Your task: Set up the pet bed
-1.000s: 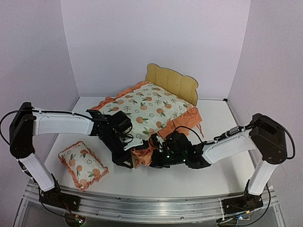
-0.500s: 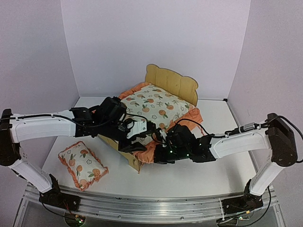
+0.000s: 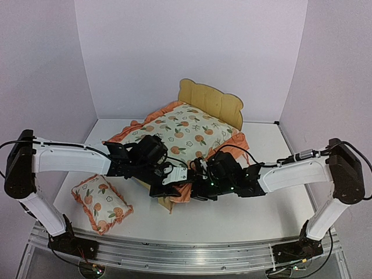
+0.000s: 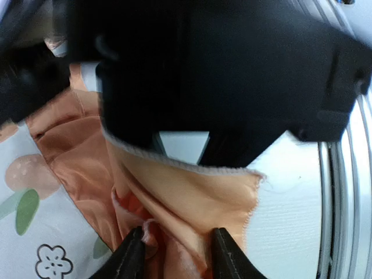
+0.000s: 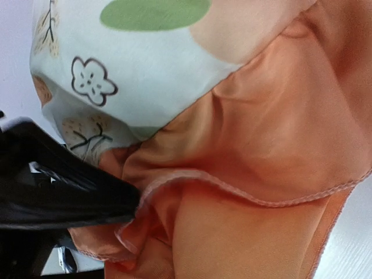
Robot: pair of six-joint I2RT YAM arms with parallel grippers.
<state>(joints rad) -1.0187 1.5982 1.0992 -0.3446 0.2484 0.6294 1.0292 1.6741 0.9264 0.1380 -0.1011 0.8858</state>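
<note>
The pet bed stands at the table's middle; only its plywood headboard and a front corner show. The fruit-print mattress cushion lies on the frame, its orange ruffle spilling over the front. My left gripper is at that front edge. In the left wrist view it stands open, with loose ruffle folds between the fingertips. My right gripper meets it from the right. Ruffle and print fill the right wrist view and a black finger shows at its left, pressed shut on the orange ruffle.
The small matching pillow lies on the white table at the front left, near the left arm's base. Lilac walls close the back and both sides. The two wrists crowd each other at the bed's front.
The cushion's front edge, hanging low over the footboard a second ago, has been drawn up a little but still hangs over the front of the frame. Both grippers rose with it and came closer together.
</note>
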